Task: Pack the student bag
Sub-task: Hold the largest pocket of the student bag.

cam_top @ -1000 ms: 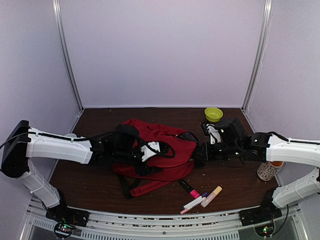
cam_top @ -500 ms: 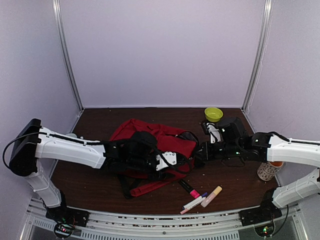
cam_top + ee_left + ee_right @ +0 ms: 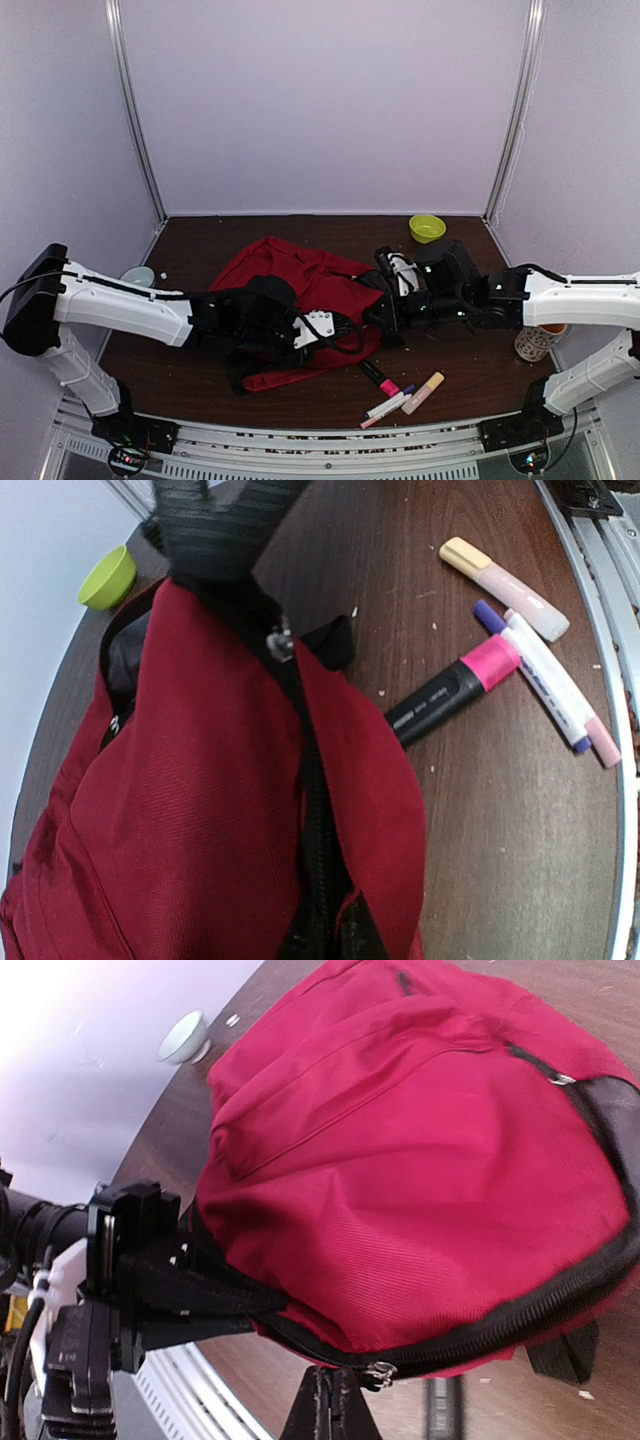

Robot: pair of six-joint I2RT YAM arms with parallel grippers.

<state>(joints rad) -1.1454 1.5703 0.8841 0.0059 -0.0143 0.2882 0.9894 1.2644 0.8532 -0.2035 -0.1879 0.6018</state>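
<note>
top view
student bag (image 3: 290, 275): the big dark-red one; it lies slumped in the middle of the brown table (image 3: 180, 385)
left gripper (image 3: 348, 335): at the bag's near edge, close to its right end; from up here you cannot tell how the jaws stand
right gripper (image 3: 383, 312): right against the bag's right end
green bowl (image 3: 427, 228): past the bag's right end, toward the back wall; well apart from it
pale bowl (image 3: 137, 275): left of the bag; apart from it
black and pink marker (image 3: 380, 377): just beside the bag's near right corner
white marker (image 3: 388, 405): a bit further from the bag than the black and pink one
yellow and pink marker (image 3: 422, 392): next to the white one, further from the bag
patterned cup (image 3: 538, 343): far off to the bag's right

left wrist view
left jaws: closed tight on the bag — they pinch the cloth at the black zipper (image 3: 310, 810); that zipper runs up the bag's middle
markers: all on bare table to the side of the bag; the black and pink one points at the bag and nearly touches it

right wrist view
right jaws: closed — they nip the bag's black zipper rim just beside a silver zipper pull (image 3: 380, 1370)
left gripper: at the left, close beside the right jaws; its black fingers reach in and hold the same rim
bag: its red top bulges up beyond the two grippers
</note>
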